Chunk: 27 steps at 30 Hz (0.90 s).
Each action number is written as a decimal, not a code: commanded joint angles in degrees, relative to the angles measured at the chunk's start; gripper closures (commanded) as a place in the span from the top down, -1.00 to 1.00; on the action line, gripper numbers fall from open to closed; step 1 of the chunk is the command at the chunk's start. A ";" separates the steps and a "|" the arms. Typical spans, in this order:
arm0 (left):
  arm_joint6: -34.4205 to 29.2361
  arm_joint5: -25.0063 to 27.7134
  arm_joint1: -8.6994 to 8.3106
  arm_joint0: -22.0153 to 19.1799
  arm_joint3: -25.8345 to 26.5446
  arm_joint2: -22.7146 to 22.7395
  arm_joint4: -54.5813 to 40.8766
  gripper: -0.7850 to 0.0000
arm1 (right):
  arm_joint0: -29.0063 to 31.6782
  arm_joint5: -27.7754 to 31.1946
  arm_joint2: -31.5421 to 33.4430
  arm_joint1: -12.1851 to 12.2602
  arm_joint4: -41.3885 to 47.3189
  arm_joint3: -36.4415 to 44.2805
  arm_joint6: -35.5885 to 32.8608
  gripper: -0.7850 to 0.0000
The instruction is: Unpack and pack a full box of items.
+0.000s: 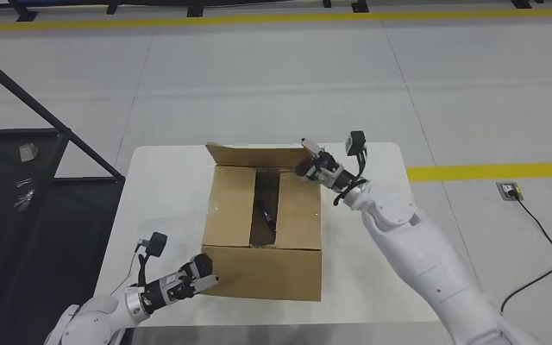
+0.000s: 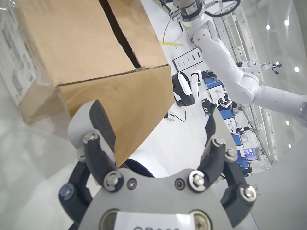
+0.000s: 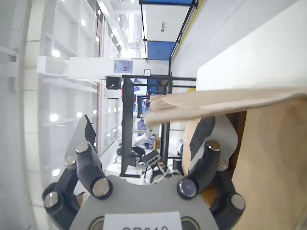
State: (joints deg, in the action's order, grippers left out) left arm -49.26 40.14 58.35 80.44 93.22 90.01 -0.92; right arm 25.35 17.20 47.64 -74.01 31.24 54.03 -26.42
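A brown cardboard box (image 1: 263, 226) stands in the middle of the white table (image 1: 164, 198). Its two top flaps lie nearly flat, with a dark gap (image 1: 266, 207) between them; a thin dark object with a light tip lies inside. The far flap (image 1: 250, 153) stands raised. At the box's near left corner is my left gripper (image 1: 207, 278), open; the box (image 2: 84, 37) corner sits outside the fingers of the left gripper (image 2: 156, 125). My right gripper (image 1: 306, 159) is at the far right corner, open, and a flap edge (image 3: 215, 104) crosses just beyond the tips of the right gripper (image 3: 146, 132).
A black metal rack (image 1: 34, 172) stands left of the table. A white printed label (image 2: 14, 56) is stuck to the box's left side. Bare table lies left and right of the box, with the front edge close behind my left gripper.
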 commanded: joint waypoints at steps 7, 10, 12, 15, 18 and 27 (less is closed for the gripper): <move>1.11 1.41 -0.41 1.79 0.21 0.51 0.25 1.00 | -6.97 5.34 -5.65 -5.31 -6.93 -12.42 13.12 1.00; 1.34 1.59 -0.52 2.24 0.02 0.31 0.45 1.00 | -8.45 6.93 -8.06 -7.63 -9.83 -17.31 17.80 1.00; 1.47 1.61 -0.59 2.43 0.00 0.15 0.81 1.00 | -9.29 6.73 -9.31 -9.18 -10.69 -20.35 19.40 1.00; 1.45 1.50 -0.73 2.62 0.07 -0.08 1.71 1.00 | -10.47 5.42 -10.90 -11.28 -12.12 -24.67 20.27 1.00; 2.18 1.20 -0.79 2.80 0.11 -0.44 2.96 1.00 | -11.29 5.72 -11.42 -12.95 -12.50 -28.33 21.07 1.00; 2.78 2.73 -1.28 3.92 1.88 0.41 0.78 1.00 | -10.99 17.83 -8.01 -14.32 -5.70 -27.51 6.72 1.00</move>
State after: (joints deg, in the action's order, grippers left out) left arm -46.41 42.43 57.19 84.01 94.54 89.90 1.29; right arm 14.13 34.20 39.02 -88.46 23.85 25.57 -14.25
